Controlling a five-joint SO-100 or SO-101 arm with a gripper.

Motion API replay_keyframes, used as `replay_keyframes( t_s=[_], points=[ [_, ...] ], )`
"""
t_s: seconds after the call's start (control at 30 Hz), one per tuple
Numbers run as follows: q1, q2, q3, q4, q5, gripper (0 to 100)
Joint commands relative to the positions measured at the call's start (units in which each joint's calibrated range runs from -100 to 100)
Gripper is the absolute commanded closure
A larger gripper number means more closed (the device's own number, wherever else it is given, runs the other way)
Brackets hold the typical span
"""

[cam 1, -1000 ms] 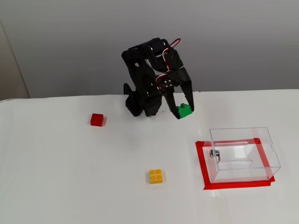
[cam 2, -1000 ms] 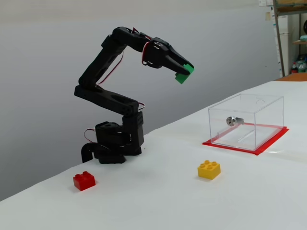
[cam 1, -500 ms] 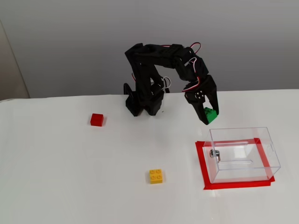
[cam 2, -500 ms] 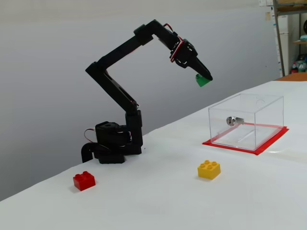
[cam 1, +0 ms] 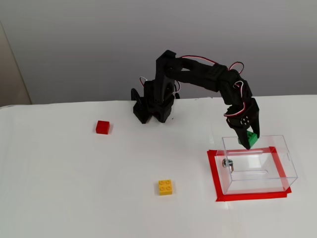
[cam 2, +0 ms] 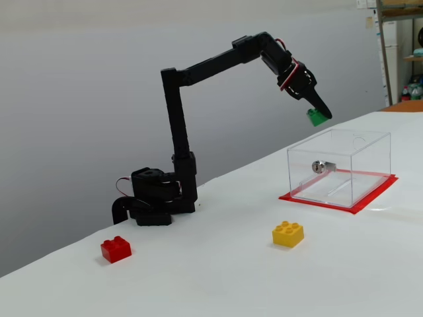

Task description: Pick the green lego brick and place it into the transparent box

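Note:
The green lego brick point(cam 1: 252, 139) point(cam 2: 318, 117) is held in my black gripper point(cam 1: 249, 139) point(cam 2: 318, 113), which is shut on it. In both fixed views the gripper hangs in the air above the far edge of the transparent box point(cam 1: 257, 163) point(cam 2: 344, 168), with the brick clear of the box's rim. The box is open-topped, has a small metal fitting point(cam 1: 228, 162) point(cam 2: 319, 166) on one wall, and stands on a red taped rectangle point(cam 1: 250, 196) point(cam 2: 357, 205).
A yellow studded brick point(cam 1: 165, 187) point(cam 2: 288, 234) lies on the white table in front of the box. A red block point(cam 1: 103, 127) point(cam 2: 115, 249) lies farther off, near the arm's base point(cam 1: 151, 106) point(cam 2: 155, 198). A shelf stands at the far right point(cam 2: 400, 53).

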Motion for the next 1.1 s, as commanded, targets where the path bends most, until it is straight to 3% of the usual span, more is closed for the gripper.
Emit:
replay_keyframes(
  t_s=[0.0,0.17,0.73,0.93,1.07],
  points=[
    [0.1,2.5,-3.2,-4.4,0.2,92],
    [-0.6,5.6,-3.2,-8.5,0.3,92],
    [-3.8,8.6,-3.2,-8.6,0.4,91],
    [-3.5,8.7,-2.5,-8.7,0.4,79],
    [-3.2,8.7,-2.9,-8.7,0.3,78]
  ],
)
